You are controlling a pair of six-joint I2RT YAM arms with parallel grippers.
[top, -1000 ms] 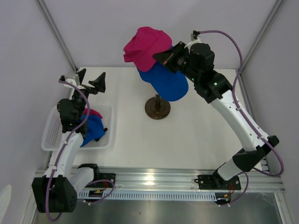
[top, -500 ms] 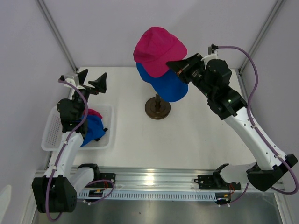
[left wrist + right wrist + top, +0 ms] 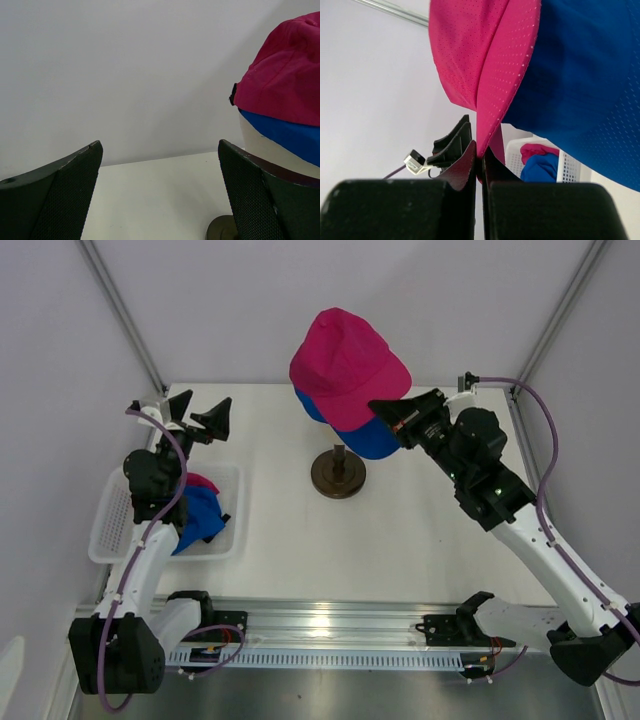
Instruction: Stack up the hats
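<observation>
Bright even light, faint shadows, glare on rail [image 3: 320,614], wrist views perhaps soft

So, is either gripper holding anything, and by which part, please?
The right gripper pinches the pink hat by its lower edge, likely the brim; the left gripper is open, empty.

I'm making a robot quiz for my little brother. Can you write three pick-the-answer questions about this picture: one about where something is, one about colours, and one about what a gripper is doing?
1. Where is the top pink hat?
A. under the blue hat
B. on top of the blue hat, on the mannequin head
C. beside the blue hat

2. What colours are the spare hats in the basket?
A. blue and pink
B. green and yellow
C. all white

3. How is the left gripper?
A. shut on a hat
B. shut on the basket
C. open, holding nothing

Answers:
1 B: pink cloth covers the blue hat, and the right gripper pinches its brim.
2 A: both colours show inside.
3 C: its fingers stand wide apart.
</observation>
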